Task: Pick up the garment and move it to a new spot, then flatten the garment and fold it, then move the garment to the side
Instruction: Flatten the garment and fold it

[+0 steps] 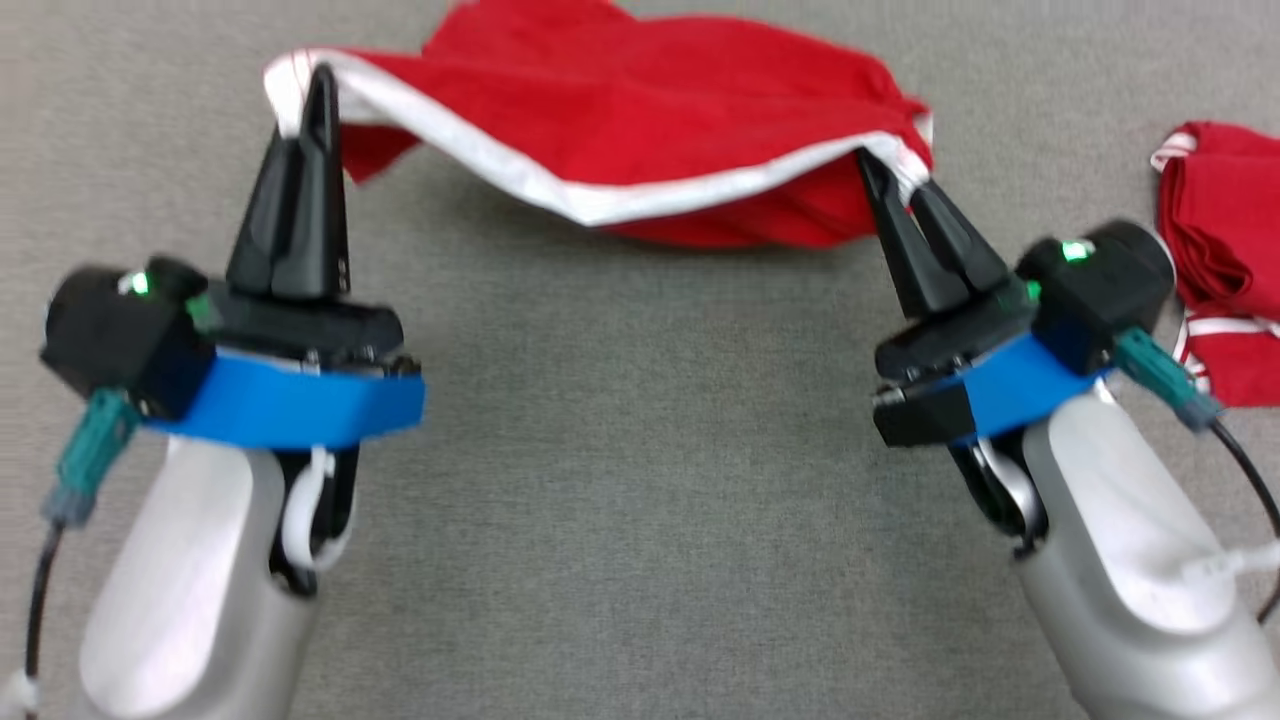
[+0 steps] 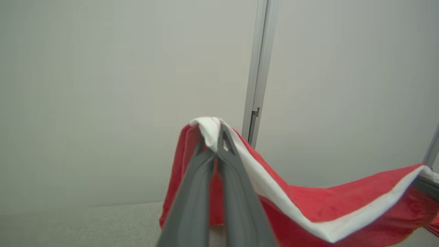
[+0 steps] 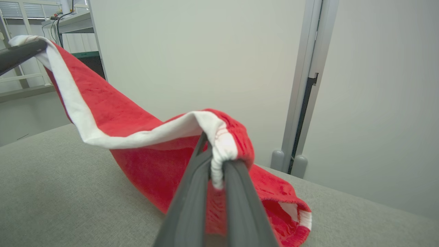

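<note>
While the left gripper (image 1: 320,80) and the right gripper (image 1: 893,172) each clamp their fingers tight on a corner of its white band (image 1: 600,207), the red garment (image 1: 650,110) hangs slung between them, its lower part trailing on the grey fabric surface (image 1: 640,450), apart from a second red garment (image 1: 1225,230).

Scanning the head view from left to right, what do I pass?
Left gripper, pinching one corner of the cloth → garment, sagging between the two grips → right gripper, pinching the other corner → second red garment, lying at the right edge.
</note>
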Tool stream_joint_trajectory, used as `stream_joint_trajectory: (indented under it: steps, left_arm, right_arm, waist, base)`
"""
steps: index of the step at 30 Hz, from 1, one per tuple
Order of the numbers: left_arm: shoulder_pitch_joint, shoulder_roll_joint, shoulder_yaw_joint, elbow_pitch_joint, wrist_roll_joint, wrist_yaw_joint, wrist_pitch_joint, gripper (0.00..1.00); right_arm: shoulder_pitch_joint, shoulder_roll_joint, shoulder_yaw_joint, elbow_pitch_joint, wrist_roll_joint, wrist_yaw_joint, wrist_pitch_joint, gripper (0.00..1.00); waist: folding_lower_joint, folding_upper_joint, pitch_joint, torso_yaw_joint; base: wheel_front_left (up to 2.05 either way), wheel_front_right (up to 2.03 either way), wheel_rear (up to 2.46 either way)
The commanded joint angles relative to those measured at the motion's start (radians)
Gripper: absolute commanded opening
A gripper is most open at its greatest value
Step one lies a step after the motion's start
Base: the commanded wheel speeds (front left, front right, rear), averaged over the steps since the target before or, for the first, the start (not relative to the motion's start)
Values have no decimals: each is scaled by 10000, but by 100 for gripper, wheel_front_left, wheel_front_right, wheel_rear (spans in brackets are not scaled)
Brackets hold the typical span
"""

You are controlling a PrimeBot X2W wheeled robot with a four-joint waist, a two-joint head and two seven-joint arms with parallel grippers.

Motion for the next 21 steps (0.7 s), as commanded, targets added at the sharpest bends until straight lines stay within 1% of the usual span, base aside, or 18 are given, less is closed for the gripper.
stream_joint_trajectory:
  steps: [1,5,8,11,13,18,21]
  left_arm:
    - [353,-74,82,-295,57,59,-40,0]
    - [1649,-159,176,-1214,277,157,-42,0]
    - [2572,-128,84,-1852,392,267,-43,0]
    - [3494,-60,-58,-2583,399,481,132,0]
    - [4053,14,-93,-3068,390,660,355,0]
    - [5277,195,-288,-3935,280,1111,1163,0]
    - [5689,283,-234,-3769,106,1186,1408,0]
  right_arm:
    - [412,-91,-46,-262,130,2,-45,0]
    - [1695,-231,-369,-1120,341,2,-46,0]
    - [2756,-349,-581,-1747,206,2,-46,0]
    - [4001,-268,-724,-2445,258,2,-18,0]
    - [4755,-233,-822,-2983,270,2,185,0]
    - [6344,-167,-882,-4163,201,2,965,0]
    - [6798,-164,-737,-4236,379,2,1251,0]
  waist:
    - [1,-1,-207,-6]
    - [1,-1,-993,225]
    - [1,-1,-1640,394]
    - [1,-1,-2199,520]
    - [1,-1,-2482,550]
    - [1,-1,-2688,527]
    - [1,-1,-2613,431]
  base:
    - [0,0,0]
    - [0,0,0]
    - [0,0,0]
    - [0,0,0]
    - [0,0,0]
    - [0,0,0]
    - [0,0,0]
